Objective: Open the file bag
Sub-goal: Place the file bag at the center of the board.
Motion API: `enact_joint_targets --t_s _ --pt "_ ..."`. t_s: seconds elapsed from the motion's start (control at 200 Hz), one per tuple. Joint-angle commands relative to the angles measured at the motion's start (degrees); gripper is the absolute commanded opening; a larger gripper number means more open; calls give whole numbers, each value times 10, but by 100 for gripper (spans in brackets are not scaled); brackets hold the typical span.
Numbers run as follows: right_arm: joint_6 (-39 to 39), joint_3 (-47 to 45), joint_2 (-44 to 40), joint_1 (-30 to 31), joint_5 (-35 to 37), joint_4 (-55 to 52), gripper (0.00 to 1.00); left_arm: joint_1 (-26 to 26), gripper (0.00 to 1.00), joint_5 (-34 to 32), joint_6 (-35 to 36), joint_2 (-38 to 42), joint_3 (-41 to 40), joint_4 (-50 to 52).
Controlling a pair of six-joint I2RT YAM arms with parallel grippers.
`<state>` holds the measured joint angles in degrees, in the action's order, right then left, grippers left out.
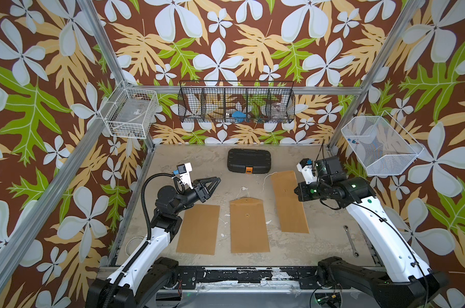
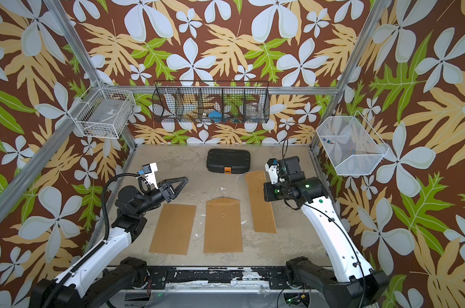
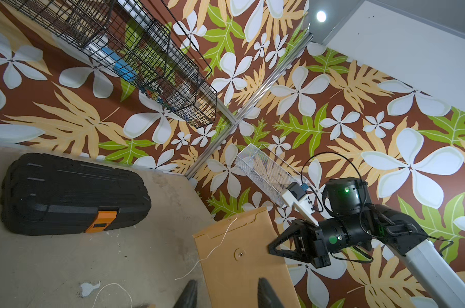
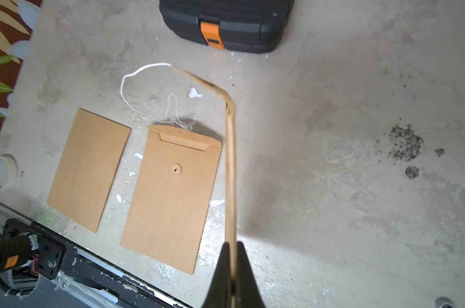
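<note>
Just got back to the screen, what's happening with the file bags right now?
The right gripper is shut on the edge of the rightmost file bag, holding it tilted up on edge. Its string hangs loose, not wound on the button. The left gripper is open, holding nothing, and points toward that bag. The middle file bag and the left file bag lie flat on the table with no gripper on them.
</note>
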<state>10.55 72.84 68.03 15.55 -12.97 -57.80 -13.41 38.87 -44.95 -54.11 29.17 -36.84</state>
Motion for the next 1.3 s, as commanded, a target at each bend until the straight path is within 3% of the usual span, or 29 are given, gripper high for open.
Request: enact_joint_targets --t_s 0.0,0.616,1.296 --pt "-8 -13 15 -9 6 -9 0 0 41 1 7 2 -4 -1" --pt "-31 -86 79 -48 -47 19 0 0 41 5 0 3 -12 -18" --pt "-23 -109 118 -50 -28 49 0 1 41 11 -12 -9 -16 -36"
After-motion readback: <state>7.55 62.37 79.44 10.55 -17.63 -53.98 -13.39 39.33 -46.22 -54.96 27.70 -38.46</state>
